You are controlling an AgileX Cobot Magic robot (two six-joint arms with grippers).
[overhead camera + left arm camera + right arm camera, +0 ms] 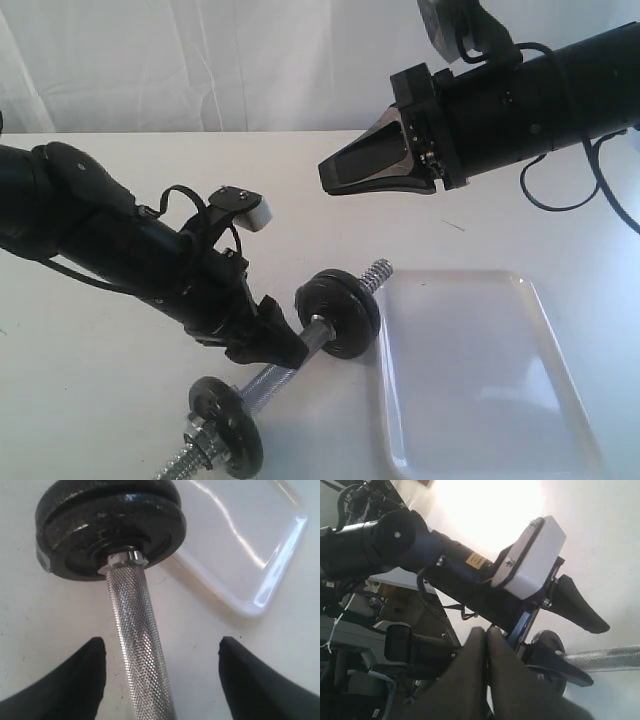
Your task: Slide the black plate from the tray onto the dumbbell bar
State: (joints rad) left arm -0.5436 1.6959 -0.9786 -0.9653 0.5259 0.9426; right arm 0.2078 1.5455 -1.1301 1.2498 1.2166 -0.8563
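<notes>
The dumbbell bar (280, 372) (137, 640) lies on the white table, just left of the tray (480, 370) (240, 545), which holds nothing. The black plate (338, 312) (107, 525) is on the bar's end nearest the tray, flush against a second black disc. My left gripper (275, 345) (162, 647) is open, with a finger on each side of the bar's knurled middle and not touching it. Up in the air above the tray's far edge, my right gripper (328, 172) (487, 629) is shut with nothing in it.
Another black disc (228, 425) with a collar sits on the bar's near end by the table's front edge. The right arm's cable (560, 190) hangs at the back right. A white curtain backs the table.
</notes>
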